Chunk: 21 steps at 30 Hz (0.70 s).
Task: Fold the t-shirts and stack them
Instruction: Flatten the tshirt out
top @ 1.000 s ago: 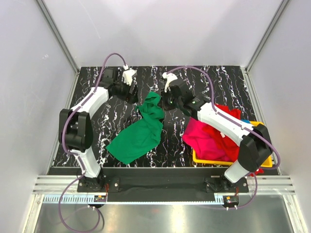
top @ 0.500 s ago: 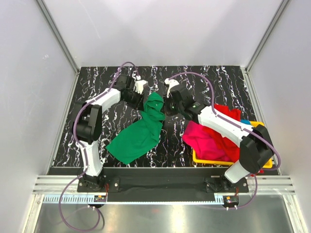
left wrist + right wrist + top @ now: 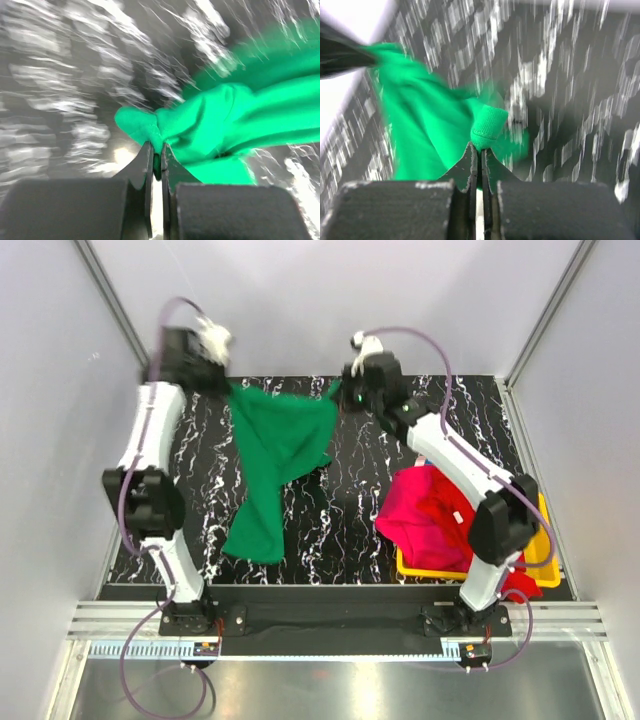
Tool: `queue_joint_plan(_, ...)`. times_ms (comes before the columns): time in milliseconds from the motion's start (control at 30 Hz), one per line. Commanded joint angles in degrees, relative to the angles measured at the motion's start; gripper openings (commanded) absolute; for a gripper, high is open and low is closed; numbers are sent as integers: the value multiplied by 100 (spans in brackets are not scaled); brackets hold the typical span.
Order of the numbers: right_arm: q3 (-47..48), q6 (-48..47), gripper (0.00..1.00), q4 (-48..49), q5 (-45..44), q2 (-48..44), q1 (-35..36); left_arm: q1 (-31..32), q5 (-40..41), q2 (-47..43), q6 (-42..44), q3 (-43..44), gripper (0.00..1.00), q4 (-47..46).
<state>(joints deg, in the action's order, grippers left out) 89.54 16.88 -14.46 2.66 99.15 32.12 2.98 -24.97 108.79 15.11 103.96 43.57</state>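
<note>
The green t-shirt [image 3: 275, 455] hangs stretched between both grippers above the back of the table, its lower end trailing down to the marbled top. My left gripper [image 3: 228, 388] is shut on the shirt's left upper edge, where green cloth [image 3: 215, 125] bunches between the jaws [image 3: 157, 150]. My right gripper [image 3: 340, 395] is shut on the right upper edge; a ribbed hem fold of the green t-shirt [image 3: 489, 125] pokes out above the jaws [image 3: 481, 150]. A magenta-pink t-shirt [image 3: 425, 510] and a red one [image 3: 505, 585] lie in a heap at the right.
A yellow tray [image 3: 440, 573] sits at the right front under the pink and red heap. White enclosure walls with metal posts [image 3: 115, 300] close in the table at the back and sides. The black marbled tabletop [image 3: 340, 530] shows between the shirts.
My left gripper shut on the green shirt's edge, then both arms rose and spread apart towards the back, lifting the shirt off the table and stretching it open.
</note>
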Motion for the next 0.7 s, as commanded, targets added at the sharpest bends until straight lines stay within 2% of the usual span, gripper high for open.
queue_joint_plan(0, 1814, -360, 0, 699, -45, 584, -118, -850, 641, -781, 588, 1975, 0, 519)
queue_joint_plan(33, 2239, -431, 0, 699, -142, 770, -136, -896, 956, -772, 746, 2301, 0, 695)
queue_joint_plan(67, 3105, -484, 0, 690, -160, 964, -144, -931, 1116, -833, 1061, 2774, 0, 723)
queue_joint_plan(167, 4662, -563, 0, 620, -28, 1728, -223, -940, 1520, -1157, 1467, 2998, 0, 478)
queue_joint_plan(233, 5055, -555, 0, 698, 103, 2090, -232, -949, 1766, -1569, 1555, 2859, 0, 14)
queue_joint_plan(300, 4987, -555, 0, 962, 209, 2143, -241, -888, 1690, -1921, 1661, 2184, 0, -269)
queue_joint_plan(333, 4838, -546, 0, 1041, 305, 2108, -241, -809, 1593, -2280, 1722, 1850, 0, -462)
queue_joint_plan(367, 4314, -546, 0, 1259, 358, 2038, -241, -660, 1688, -2458, 1967, 1099, 0, -533)
queue_joint_plan(433, 3566, -502, 0, 1637, 429, 1723, -241, -325, 1593, -2948, 2188, 304, 0, -691)
queue_joint_plan(467, 2692, -458, 0, 1961, 394, 1452, -250, -125, 1505, -3108, 2215, -483, 0, -857)
queue_joint_plan(533, 1782, -423, 0, 2271, 289, 1169, -259, 44, 1338, -3503, 2320, -1513, 0, -920)
queue_joint_plan(567, 908, -345, 0, 2507, 210, 907, -276, 140, 1337, -3601, 2495, -1832, 0, -938)
queue_joint_plan(633, 112, -265, 0, 2606, -54, 633, -294, 360, 1128, -3855, 2706, -2709, 0, -895)
queue_joint_plan(667, -623, -169, 0, 2641, -142, 336, -285, 474, 987, -3918, 2760, -2958, 0, -816)
